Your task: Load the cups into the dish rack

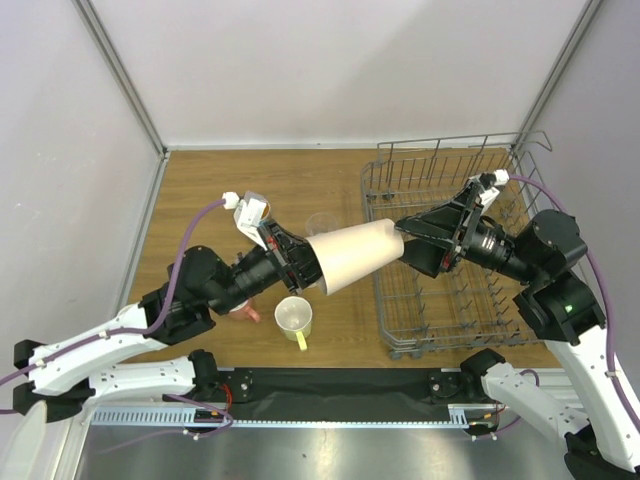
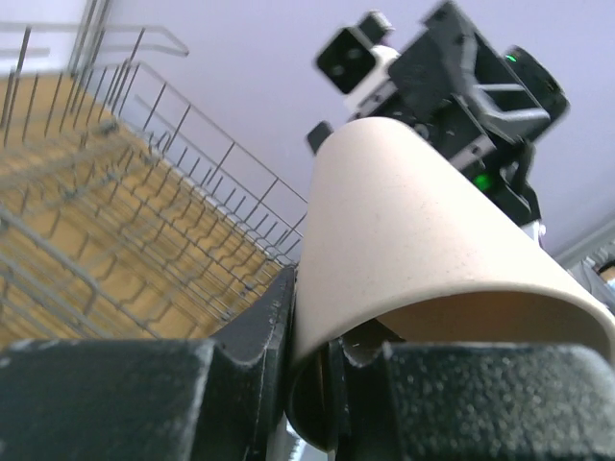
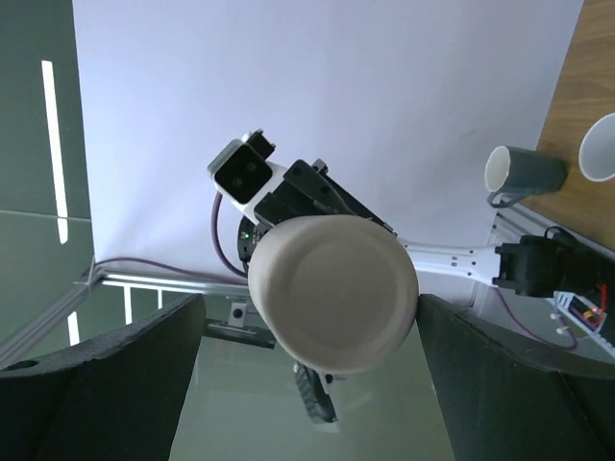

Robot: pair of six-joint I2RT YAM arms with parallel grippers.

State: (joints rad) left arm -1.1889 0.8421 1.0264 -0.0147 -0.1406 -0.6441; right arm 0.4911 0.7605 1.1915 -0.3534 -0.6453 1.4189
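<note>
A beige cup (image 1: pixel 352 257) hangs on its side in the air between my two grippers, left of the dish rack (image 1: pixel 396 345). My left gripper (image 1: pixel 307 266) is shut on its rim, one finger inside and one outside, as the left wrist view (image 2: pixel 322 357) shows on the cup (image 2: pixel 413 230). My right gripper (image 1: pixel 404 243) is open, its fingers on either side of the cup's base (image 3: pixel 332 293). In the right wrist view (image 3: pixel 309 305) a gap shows beside the left finger (image 3: pixel 106 384). The rack (image 2: pixel 115 221) shows no cups in it.
A yellow-cream cup (image 1: pixel 293 317) stands on the wooden table near the front edge. A pink cup (image 1: pixel 246 313) is partly hidden under my left arm. A clear glass (image 1: pixel 320 224) stands behind the beige cup. A grey-blue mug (image 3: pixel 524 173) and a pale cup (image 3: pixel 601 149) show in the right wrist view.
</note>
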